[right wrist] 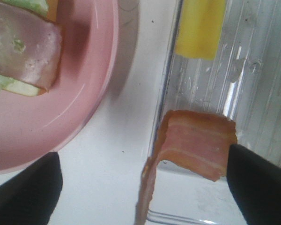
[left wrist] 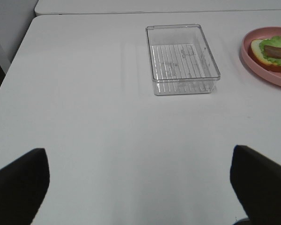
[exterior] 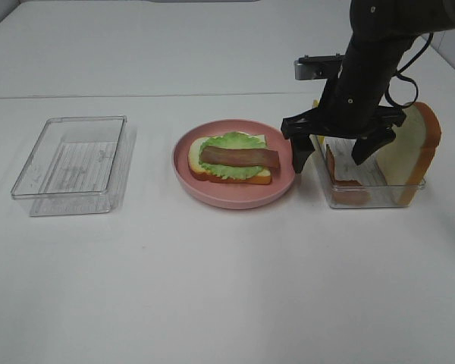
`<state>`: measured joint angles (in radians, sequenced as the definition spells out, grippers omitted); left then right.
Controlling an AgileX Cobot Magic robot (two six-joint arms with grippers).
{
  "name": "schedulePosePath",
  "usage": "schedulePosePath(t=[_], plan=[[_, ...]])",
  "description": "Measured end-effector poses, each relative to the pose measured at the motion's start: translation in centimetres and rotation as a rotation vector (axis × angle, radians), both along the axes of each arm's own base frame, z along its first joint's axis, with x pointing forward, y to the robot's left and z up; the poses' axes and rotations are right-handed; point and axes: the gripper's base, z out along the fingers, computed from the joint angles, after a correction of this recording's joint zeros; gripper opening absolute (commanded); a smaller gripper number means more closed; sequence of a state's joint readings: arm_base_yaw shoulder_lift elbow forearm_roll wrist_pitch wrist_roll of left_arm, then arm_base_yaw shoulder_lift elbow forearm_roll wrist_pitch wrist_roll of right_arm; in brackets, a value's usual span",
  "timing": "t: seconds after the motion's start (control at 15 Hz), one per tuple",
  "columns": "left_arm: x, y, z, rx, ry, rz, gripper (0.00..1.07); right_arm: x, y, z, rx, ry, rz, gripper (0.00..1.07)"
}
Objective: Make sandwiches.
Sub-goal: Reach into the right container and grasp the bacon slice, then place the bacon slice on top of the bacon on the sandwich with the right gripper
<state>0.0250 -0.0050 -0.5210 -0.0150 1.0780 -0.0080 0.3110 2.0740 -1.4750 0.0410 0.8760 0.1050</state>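
Observation:
A partly built sandwich lies on the pink plate [exterior: 235,199]: a white bread slice [exterior: 195,164], a green lettuce leaf [exterior: 231,141] and a bacon strip [exterior: 239,157] on top. My right gripper [exterior: 330,161] is open and empty, low over the near-left part of the right clear tray [exterior: 379,199]. Between its jaws another bacon strip [right wrist: 196,140] stands bent up inside the tray, by its left wall. A yellow cheese slice [right wrist: 200,28] lies in that tray. A second bread slice [exterior: 413,144] leans upright at its right end. My left gripper [left wrist: 140,187] is open and empty over bare table.
An empty clear tray [exterior: 72,163] stands on the left of the white table; it also shows in the left wrist view [left wrist: 182,58]. The plate's edge [right wrist: 84,93] lies close beside the right tray's wall.

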Motion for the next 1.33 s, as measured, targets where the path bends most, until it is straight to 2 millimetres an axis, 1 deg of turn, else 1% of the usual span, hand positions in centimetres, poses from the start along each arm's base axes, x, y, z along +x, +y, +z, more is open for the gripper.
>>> schedulePosePath(t=[0.07,0.13,0.27,0.33,0.47,0.53,0.6,1.0,1.13,1.27,1.33], plan=[[0.0,0.0,0.0,0.0,0.0,0.0,0.98,0.0,0.0,-0.2,-0.002,0.003,0.006,0.88],[0.0,0.0,0.0,0.0,0.0,0.0,0.98,0.0,0.0,-0.5,-0.004,0.011,0.008,0.83],[0.0,0.0,0.0,0.0,0.0,0.0,0.98,0.1,0.0,-0.6,-0.003,0.005,0.01,0.6],[0.0,0.0,0.0,0.0,0.0,0.0,0.98,0.1,0.0,-0.6,-0.002,0.004,0.01,0.53],[0.0,0.0,0.0,0.0,0.0,0.0,0.98,0.2,0.0,-0.6,-0.005,-0.006,0.011,0.28],[0.0,0.0,0.0,0.0,0.0,0.0,0.98,0.3,-0.1,-0.6,-0.022,-0.012,-0.001,0.13],[0.0,0.0,0.0,0.0,0.0,0.0,0.98,0.3,-0.3,-0.6,-0.04,-0.017,-0.003,0.01],[0.0,0.0,0.0,0.0,0.0,0.0,0.98,0.3,-0.2,-0.6,-0.048,-0.016,-0.009,0.0],[0.0,0.0,0.0,0.0,0.0,0.0,0.98,0.2,-0.4,-0.1,-0.059,-0.022,0.006,0.0],[0.0,0.0,0.0,0.0,0.0,0.0,0.98,0.0,-0.7,1.6,-0.065,-0.058,0.017,0.0],[0.0,0.0,0.0,0.0,0.0,0.0,0.98,-0.1,-0.7,2.1,-0.063,-0.069,0.02,0.0]])
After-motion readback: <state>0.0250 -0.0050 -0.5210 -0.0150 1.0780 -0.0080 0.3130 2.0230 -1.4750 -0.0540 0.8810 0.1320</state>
